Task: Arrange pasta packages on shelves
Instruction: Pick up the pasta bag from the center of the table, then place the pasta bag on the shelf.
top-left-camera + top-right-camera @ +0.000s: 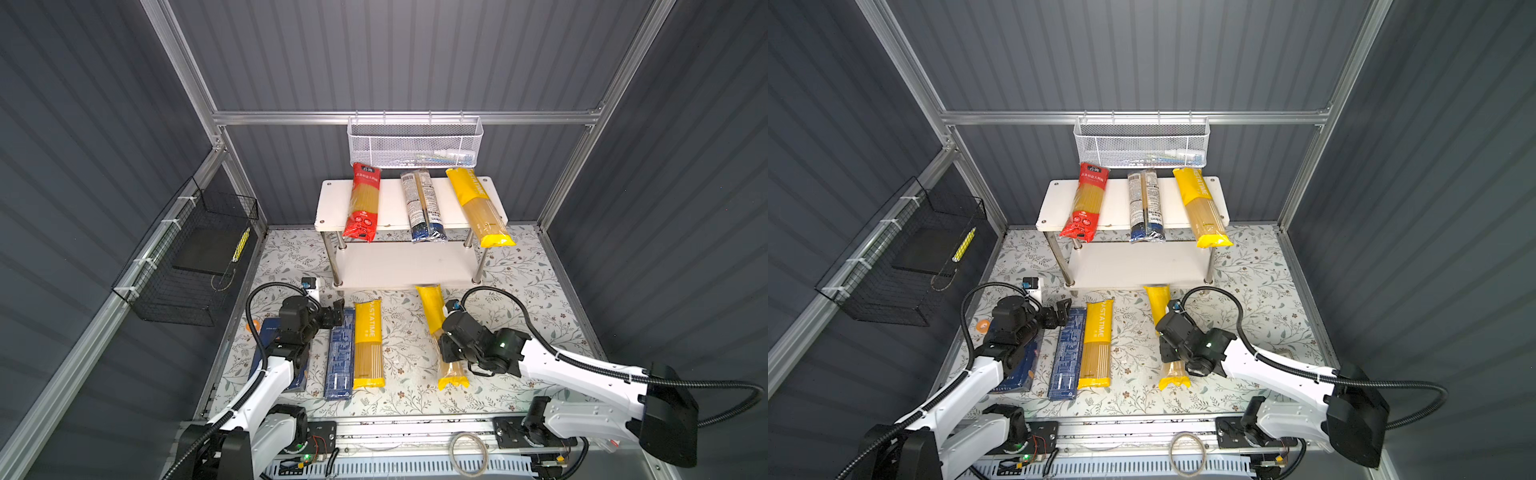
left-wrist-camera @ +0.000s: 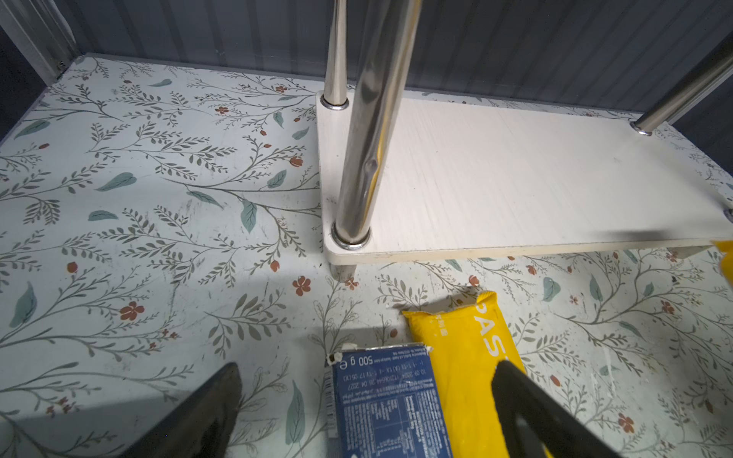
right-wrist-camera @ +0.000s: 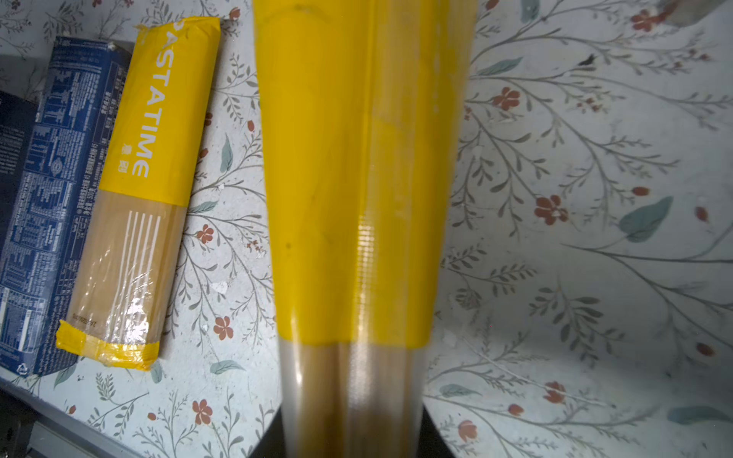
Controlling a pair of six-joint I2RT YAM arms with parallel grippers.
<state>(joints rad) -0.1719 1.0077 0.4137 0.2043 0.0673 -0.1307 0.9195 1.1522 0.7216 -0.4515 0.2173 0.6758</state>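
Yellow spaghetti bag (image 1: 430, 309), just near of the shelves (image 1: 390, 208), is pinched in my right gripper (image 1: 449, 356), so next I should lift it onto the lower board (image 1: 407, 266); my left gripper (image 2: 369, 368) gapes wide.

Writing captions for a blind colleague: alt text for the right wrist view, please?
A yellow spaghetti bag dominates the view, gripped at its clear section by the right gripper. Beside it on the floral table lie a PASTATIME bag and a dark-blue box.
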